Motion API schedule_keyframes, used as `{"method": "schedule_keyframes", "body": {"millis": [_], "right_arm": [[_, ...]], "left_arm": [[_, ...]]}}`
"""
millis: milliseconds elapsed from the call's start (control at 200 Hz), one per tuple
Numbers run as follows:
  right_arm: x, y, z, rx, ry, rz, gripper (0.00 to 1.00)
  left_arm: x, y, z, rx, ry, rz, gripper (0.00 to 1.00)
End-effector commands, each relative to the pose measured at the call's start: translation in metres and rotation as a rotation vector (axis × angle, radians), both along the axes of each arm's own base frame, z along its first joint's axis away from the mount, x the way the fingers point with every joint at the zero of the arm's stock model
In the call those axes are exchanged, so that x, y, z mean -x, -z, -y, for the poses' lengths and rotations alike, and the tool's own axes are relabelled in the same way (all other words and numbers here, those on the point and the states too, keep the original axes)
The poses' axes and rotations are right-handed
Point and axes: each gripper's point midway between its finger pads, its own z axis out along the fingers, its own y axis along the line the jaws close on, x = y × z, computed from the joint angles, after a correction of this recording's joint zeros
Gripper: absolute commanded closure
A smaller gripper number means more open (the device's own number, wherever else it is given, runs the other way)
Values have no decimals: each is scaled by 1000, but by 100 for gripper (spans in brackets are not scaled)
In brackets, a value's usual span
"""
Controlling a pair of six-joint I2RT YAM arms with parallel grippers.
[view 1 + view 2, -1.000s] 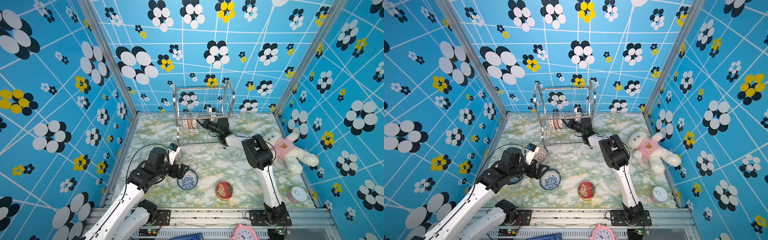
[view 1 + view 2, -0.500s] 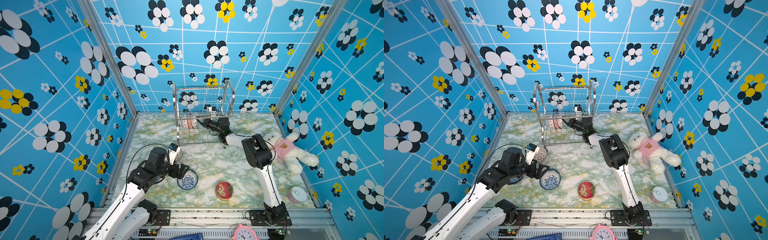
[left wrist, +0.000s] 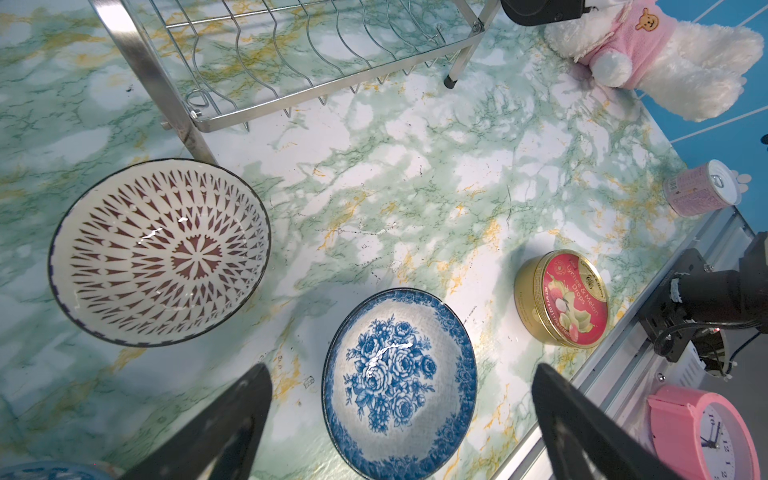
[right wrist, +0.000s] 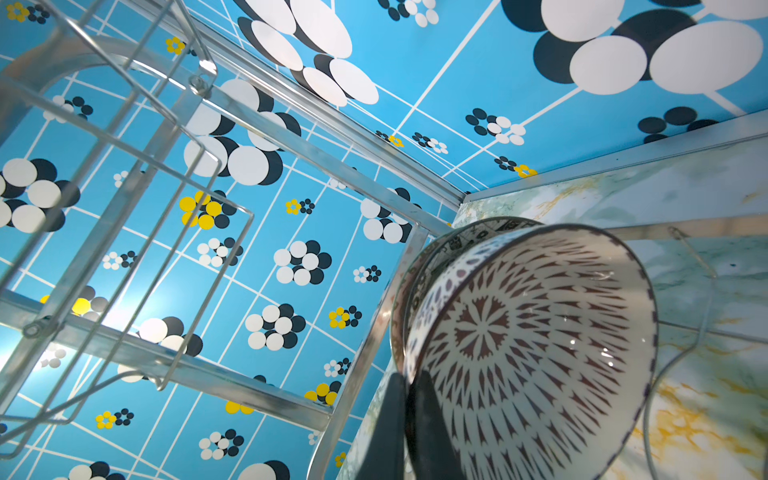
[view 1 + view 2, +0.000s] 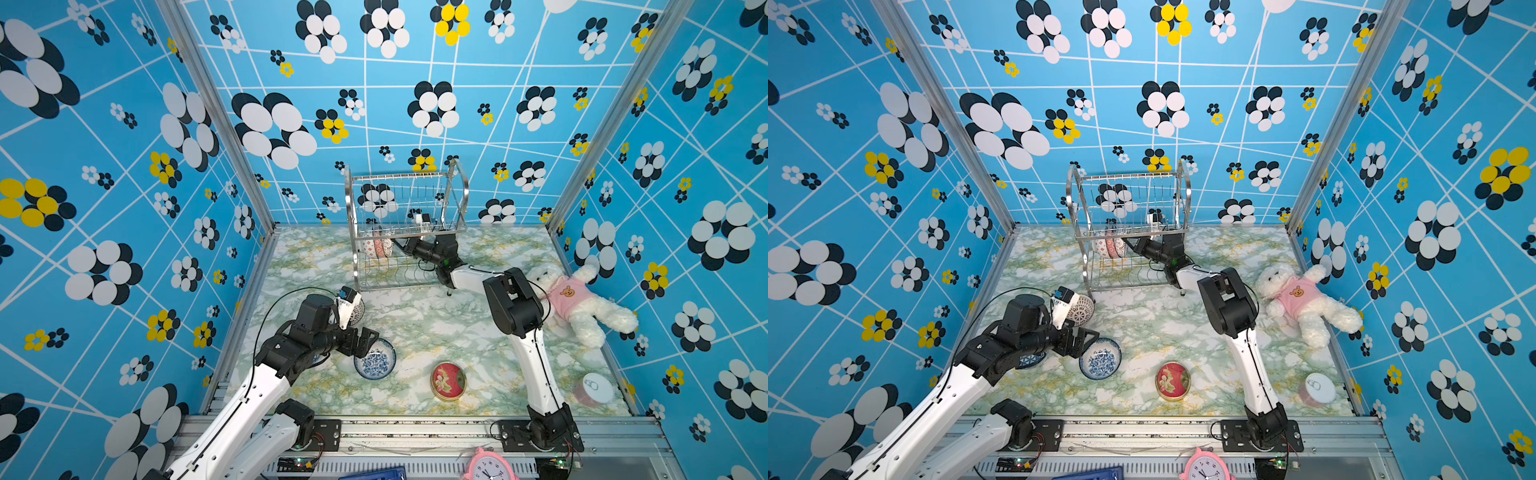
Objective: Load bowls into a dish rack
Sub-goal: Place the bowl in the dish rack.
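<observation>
The dish rack (image 5: pixel 348 216) (image 5: pixel 1075 199) stands at the back of the table. Three bowls (image 5: pixel 376 246) stand on edge in its lower tier. My right gripper (image 5: pixel 400 246) (image 4: pixel 409 411) reaches in from the right and is shut on the rim of the nearest one, a brown-patterned bowl (image 4: pixel 532 353). My left gripper (image 5: pixel 365 340) (image 3: pixel 399 370) hangs open well above the table, near a blue flowered bowl (image 5: pixel 374 360) (image 3: pixel 399 386). A dark-patterned bowl (image 5: pixel 355 311) (image 3: pixel 158 253) lies beside the rack's front left leg. Another blue bowl (image 5: pixel 1030 360) shows under the left arm.
A red round tin (image 5: pixel 448 380) lies right of the blue flowered bowl. A white teddy in a pink top (image 5: pixel 577 299) sits by the right wall, with a pink can (image 5: pixel 592 388) nearer the front. A pink clock (image 5: pixel 488 465) rests on the front rail.
My right gripper has edged a little further left into the rack's lower tier with its bowl. The left arm has hardly moved.
</observation>
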Motion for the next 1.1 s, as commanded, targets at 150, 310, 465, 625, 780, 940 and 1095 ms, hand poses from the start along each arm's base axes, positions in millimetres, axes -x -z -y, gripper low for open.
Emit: {"method": "schedule_keyframes", "body": {"millis": [150, 310, 465, 625, 780, 940, 1095], "right_arm": [[-3, 5, 2, 63, -8, 65, 100], [-3, 5, 1, 70, -11, 75, 100], [-5, 6, 1, 81, -5, 67, 100], [-7, 4, 1, 79, 6, 58, 96], [-9, -3, 1, 76, 16, 54, 87], [-11, -9, 2, 74, 33, 48, 80], [-10, -16, 4, 61, 48, 50, 74]], "left_arm": [[-1, 1, 1, -3, 14, 14, 1], [-1, 1, 2, -2, 15, 13, 1], [-2, 1, 1, -2, 12, 15, 1], [-2, 0, 1, -4, 12, 17, 1], [-2, -2, 0, -4, 7, 27, 1], [-1, -5, -1, -4, 4, 43, 1], [-1, -9, -5, -7, -10, 61, 1]]}}
